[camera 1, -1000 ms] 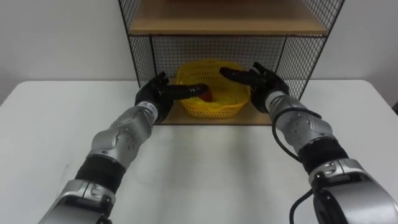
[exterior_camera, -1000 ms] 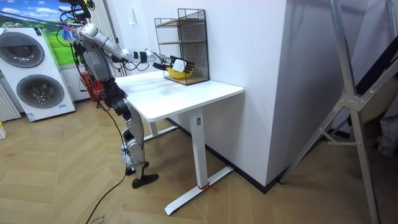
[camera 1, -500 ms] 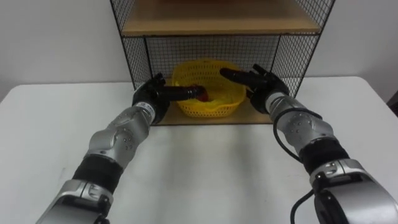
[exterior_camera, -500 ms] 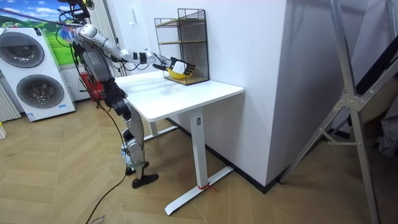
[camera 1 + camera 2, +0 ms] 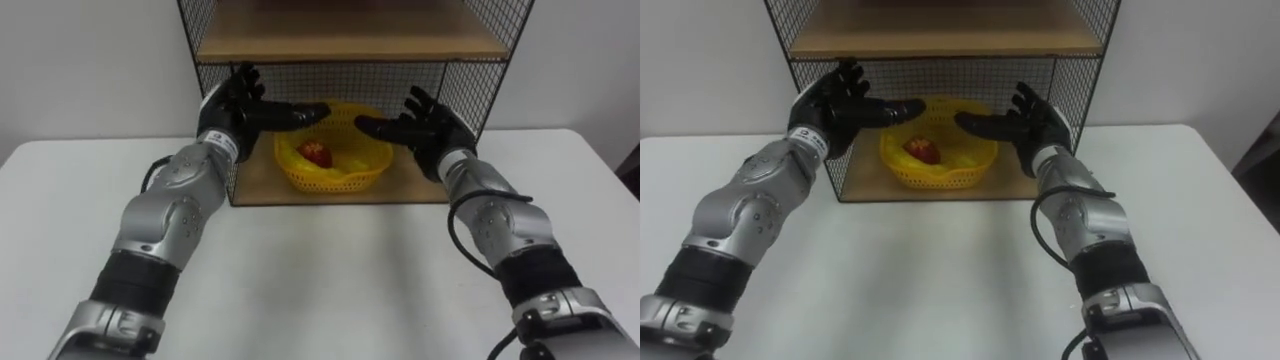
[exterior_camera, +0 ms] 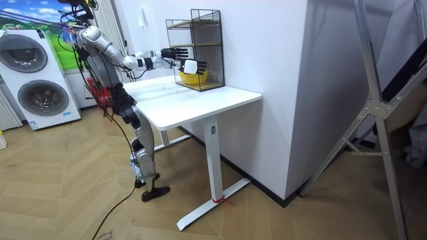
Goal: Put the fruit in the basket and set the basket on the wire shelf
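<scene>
Left eye view: the yellow basket sits on the bottom wooden board of the wire shelf, at the back of the white worktop. It is oval, with its long axis running left to right. A red fruit lies inside it, left of centre; which way it points is not clear. The left hand is held up at the shelf's left front post, fingers straight and spread, reaching rightward over the basket's left rim. The right hand mirrors it over the right rim, fingers straight and pointing left. Both are empty.

Room view: the robot stands at the worktop's edge on the room view's left, both arms stretched level toward the shelf by the wall.

Right eye view: a gap separates the two hands' fingertips above the basket.
</scene>
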Controlling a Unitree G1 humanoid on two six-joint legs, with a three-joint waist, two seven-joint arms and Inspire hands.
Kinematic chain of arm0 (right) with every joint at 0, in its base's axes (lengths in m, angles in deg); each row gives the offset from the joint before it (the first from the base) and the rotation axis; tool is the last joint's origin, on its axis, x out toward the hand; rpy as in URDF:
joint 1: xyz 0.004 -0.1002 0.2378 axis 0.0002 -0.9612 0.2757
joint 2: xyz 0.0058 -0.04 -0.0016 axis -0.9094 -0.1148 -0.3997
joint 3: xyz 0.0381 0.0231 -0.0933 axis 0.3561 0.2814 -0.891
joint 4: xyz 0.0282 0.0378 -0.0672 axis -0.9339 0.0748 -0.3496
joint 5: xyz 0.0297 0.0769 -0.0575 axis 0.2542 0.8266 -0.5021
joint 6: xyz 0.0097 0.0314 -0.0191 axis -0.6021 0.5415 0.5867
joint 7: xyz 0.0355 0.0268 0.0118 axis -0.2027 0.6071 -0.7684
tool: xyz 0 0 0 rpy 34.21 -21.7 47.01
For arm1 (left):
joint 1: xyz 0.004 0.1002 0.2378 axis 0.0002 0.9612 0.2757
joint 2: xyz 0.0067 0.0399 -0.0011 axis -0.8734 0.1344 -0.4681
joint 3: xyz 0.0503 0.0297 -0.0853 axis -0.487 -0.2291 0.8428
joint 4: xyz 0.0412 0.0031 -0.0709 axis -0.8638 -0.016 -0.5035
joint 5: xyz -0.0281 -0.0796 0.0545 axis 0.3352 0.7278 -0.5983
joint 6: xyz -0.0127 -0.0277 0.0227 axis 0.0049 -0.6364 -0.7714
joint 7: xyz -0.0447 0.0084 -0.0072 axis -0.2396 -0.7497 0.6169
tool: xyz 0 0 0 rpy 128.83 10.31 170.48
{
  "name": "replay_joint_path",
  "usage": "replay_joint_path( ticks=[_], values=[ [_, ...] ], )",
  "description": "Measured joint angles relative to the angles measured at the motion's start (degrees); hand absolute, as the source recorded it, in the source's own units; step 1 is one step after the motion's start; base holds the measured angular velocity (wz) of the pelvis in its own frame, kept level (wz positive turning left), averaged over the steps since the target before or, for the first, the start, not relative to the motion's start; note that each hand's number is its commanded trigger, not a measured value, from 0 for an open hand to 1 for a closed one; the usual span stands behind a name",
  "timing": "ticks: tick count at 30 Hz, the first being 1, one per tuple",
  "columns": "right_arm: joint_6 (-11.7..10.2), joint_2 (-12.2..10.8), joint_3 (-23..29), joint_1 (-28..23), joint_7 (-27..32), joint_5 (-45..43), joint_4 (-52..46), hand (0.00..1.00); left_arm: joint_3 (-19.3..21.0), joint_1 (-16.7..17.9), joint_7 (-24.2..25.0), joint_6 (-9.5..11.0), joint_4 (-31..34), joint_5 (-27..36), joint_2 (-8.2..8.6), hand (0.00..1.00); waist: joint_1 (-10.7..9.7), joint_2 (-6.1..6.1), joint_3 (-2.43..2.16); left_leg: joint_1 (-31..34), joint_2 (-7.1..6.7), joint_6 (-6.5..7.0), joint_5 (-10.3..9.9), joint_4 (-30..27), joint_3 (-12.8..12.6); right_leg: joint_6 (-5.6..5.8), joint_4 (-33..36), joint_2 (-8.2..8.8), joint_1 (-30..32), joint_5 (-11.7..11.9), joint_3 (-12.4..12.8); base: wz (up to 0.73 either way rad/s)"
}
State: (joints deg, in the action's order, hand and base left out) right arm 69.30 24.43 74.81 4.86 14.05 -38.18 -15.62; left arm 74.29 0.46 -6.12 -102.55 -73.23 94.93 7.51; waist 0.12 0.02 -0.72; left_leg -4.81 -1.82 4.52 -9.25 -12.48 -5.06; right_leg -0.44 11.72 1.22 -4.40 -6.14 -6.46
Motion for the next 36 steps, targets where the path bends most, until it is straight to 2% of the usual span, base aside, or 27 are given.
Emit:
replay_joint_path(
  ticks=[4, 6, 8, 13, 17, 19, 21, 25, 29, 33, 36],
  values=[
    [0.0, 0.2, 0.0, -1.2, -2.1, -4.7, -2.6, 0.00, 0.0, 2.5, 1.1, -0.2, 3.2, -6.7, 0.12, 0.00, 0.2, 0.19, 0.04, -0.5, 0.04, -0.14, 0.1, 0.3, 0.0, -0.06, -0.2, -0.10, -0.3, 0.0, 0.1, 0.00],
    [-0.1, 0.3, 0.0, -2.5, -3.0, -6.3, -5.8, 0.00, 0.0, 4.2, 1.4, -0.2, 5.5, -7.5, 0.00, 0.00, 0.2, 0.33, 0.12, -0.5, 0.05, -0.17, 0.2, 0.5, 0.0, -0.08, -0.2, -0.12, -0.3, 0.0, 0.2, 0.00],
    [-0.5, 0.3, 0.1, -4.0, -3.9, -7.1, -8.0, 0.00, 0.0, 6.4, 1.9, -0.1, 8.7, -7.5, 0.00, 0.00, -0.2, 0.71, 0.31, -0.8, 0.03, -0.15, 0.5, 0.7, 0.0, -0.08, -0.4, -0.09, -0.6, 0.0, 0.1, 0.07],
    [-0.6, 0.4, 0.0, -11.8, -4.7, -11.1, -17.3, 0.00, -0.1, 12.3, 5.2, 1.4, 14.2, -7.6, -0.04, 0.00, 0.1, 1.42, 0.34, -1.0, 0.04, -0.16, 0.5, 1.0, 0.2, -0.07, -1.0, -0.11, -0.6, -0.1, 0.0, 0.03],
    [-0.6, 0.1, 0.0, -14.6, -4.2, -11.0, -19.7, 0.00, -0.1, 15.0, 5.4, 1.9, 14.6, -7.5, 0.43, 0.00, 0.1, 1.61, 0.42, -0.9, 0.04, -0.17, 0.5, 1.1, 0.2, -0.11, -0.9, -0.11, -0.5, -0.1, 0.0, 0.00],
    [-0.6, -0.2, 0.0, -15.3, -4.1, -10.4, -21.2, 0.00, -0.3, 16.7, 5.1, 2.8, 14.6, -7.1, 0.63, 0.00, 0.1, 1.72, 0.54, -0.9, 0.04, -0.20, 0.5, 1.3, 0.2, -0.12, -1.0, -0.18, -0.5, -0.2, 0.1, 0.00],
    [-0.7, -0.2, 0.0, -16.2, -3.6, -9.6, -23.3, 0.00, -0.5, 18.6, 4.8, 3.6, 14.6, -5.1, 0.59, 0.00, -0.1, 1.75, 0.74, -0.9, 0.05, -0.22, 0.5, 1.3, 0.2, -0.13, -1.1, -0.25, -0.6, -0.1, 0.4, 0.00],
    [-0.8, -0.2, -0.2, -18.0, -3.7, -8.3, -26.1, 0.00, -1.6, 22.0, 3.8, 3.9, 14.6, -2.5, 0.54, 0.00, 0.0, 1.79, 0.82, -0.8, 0.07, -0.40, 0.4, 1.2, 0.0, 0.17, -1.1, -0.25, -0.3, -0.3, 0.9, -0.02],
    [-0.8, -0.2, -0.4, -19.6, -3.8, -8.5, -27.8, 0.00, -2.0, 23.3, 3.8, 4.3, 14.6, -2.5, 0.57, 0.00, 0.0, 1.73, 0.90, -0.8, 0.08, -0.27, 0.5, 1.2, -0.1, -0.01, -1.0, -0.35, -0.2, -0.2, 1.0, -0.01],
    [-1.4, -0.1, -0.6, -22.3, -4.9, -7.3, -32.2, 0.00, -2.5, 24.9, 3.9, 6.0, 14.6, -1.4, 0.36, 0.00, 0.1, 1.45, 0.97, -0.8, 0.14, -0.27, 0.5, 1.3, -0.3, -0.09, -1.0, -0.43, -0.5, -0.1, 1.3, -0.02],
    [-1.6, 0.2, -0.5, -24.3, -5.1, -7.3, -36.1, 0.00, -2.2, 25.2, 3.5, 6.1, 16.2, -1.6, 0.01, 0.00, 0.0, 1.43, 0.96, -0.8, 0.13, -0.38, 0.4, 1.3, -0.3, -0.06, -1.0, -0.42, 0.0, -0.2, 1.4, -0.01]
  ],
)
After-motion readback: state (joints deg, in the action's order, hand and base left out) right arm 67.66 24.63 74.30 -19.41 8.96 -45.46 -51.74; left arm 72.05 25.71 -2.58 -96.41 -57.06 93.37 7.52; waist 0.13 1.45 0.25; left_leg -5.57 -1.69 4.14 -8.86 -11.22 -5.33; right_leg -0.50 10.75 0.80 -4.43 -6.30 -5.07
